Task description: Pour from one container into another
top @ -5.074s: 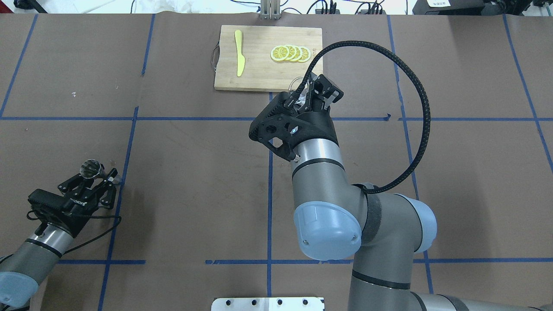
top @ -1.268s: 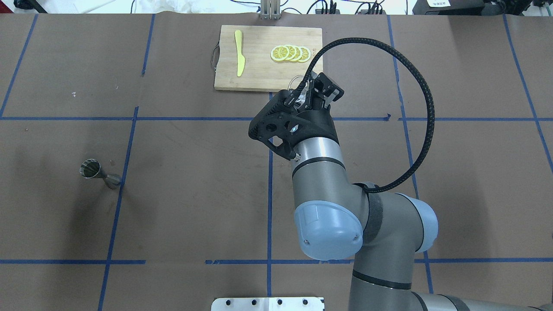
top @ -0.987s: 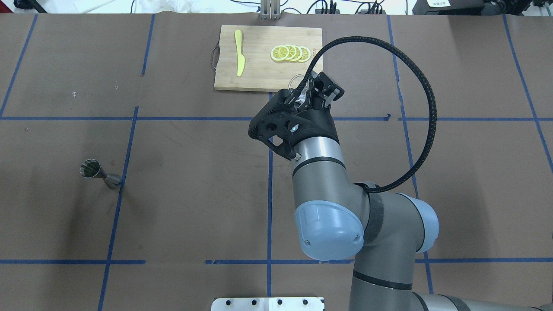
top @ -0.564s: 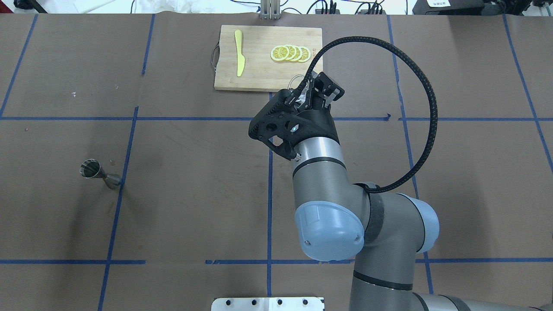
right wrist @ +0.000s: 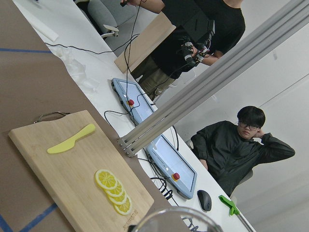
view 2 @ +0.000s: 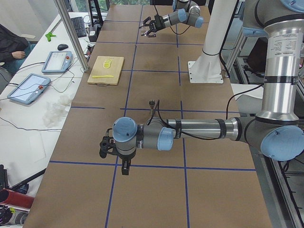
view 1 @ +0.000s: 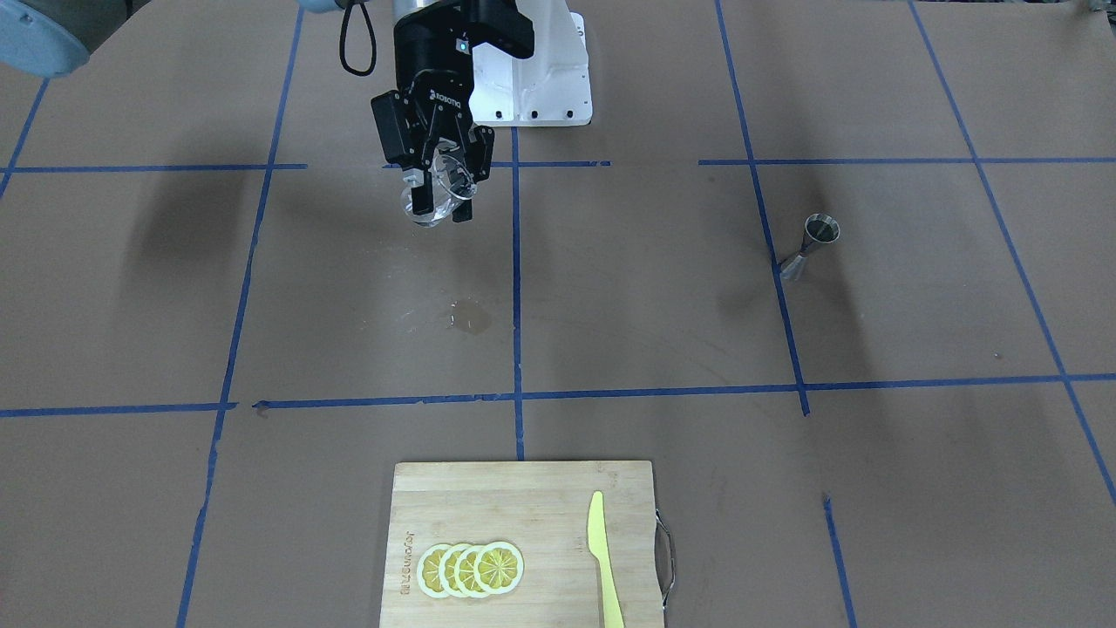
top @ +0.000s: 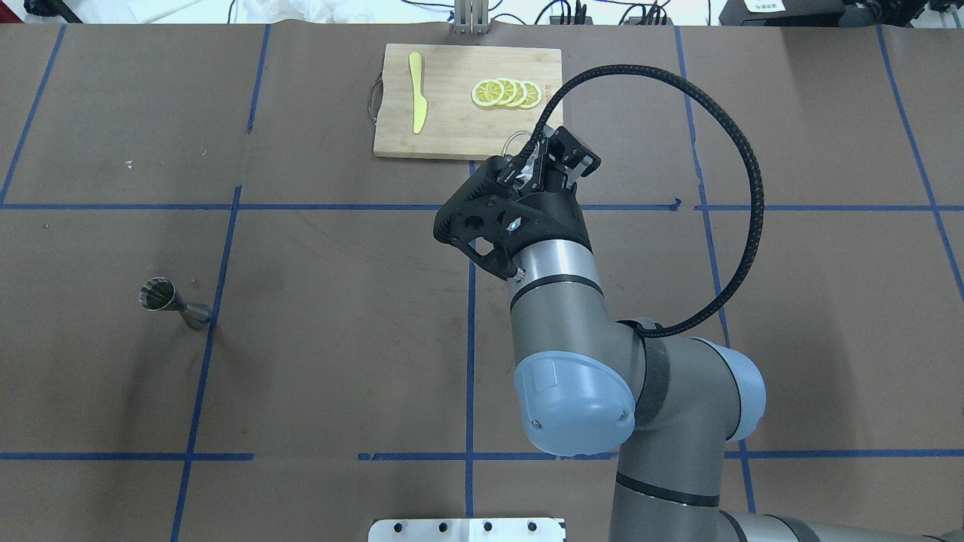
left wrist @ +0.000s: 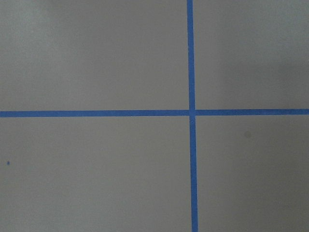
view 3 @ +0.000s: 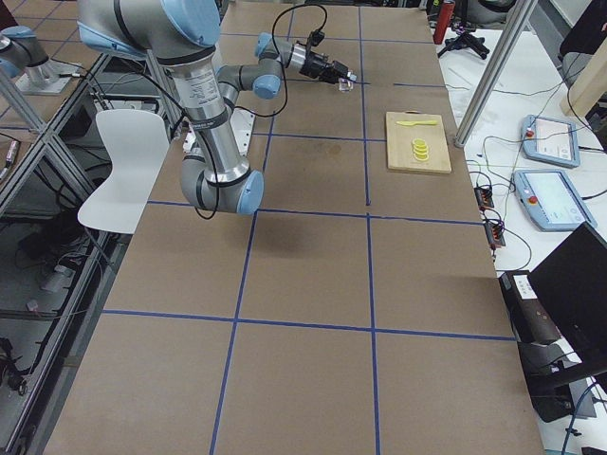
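**Glass cup gripped aloft, jigger standing well apart**

Seen from overhead, the right gripper (top: 556, 159) sits just toward 12 o'clock of the table's centre. Its fingers are clamped around the small clear glass cup (view 1: 425, 212), which is held off the table and tipped.

The steel jigger (top: 172, 302) stands upright at 9 o'clock, well apart from the cup and just beside a blue tape line (top: 202, 354).

At 12 o'clock a cutting board (top: 452, 132) carries lemon slices (top: 506, 93) and a yellow knife (top: 416, 92).

The left gripper (view 2: 123, 165) shows only in a side view, its fingers wide open.
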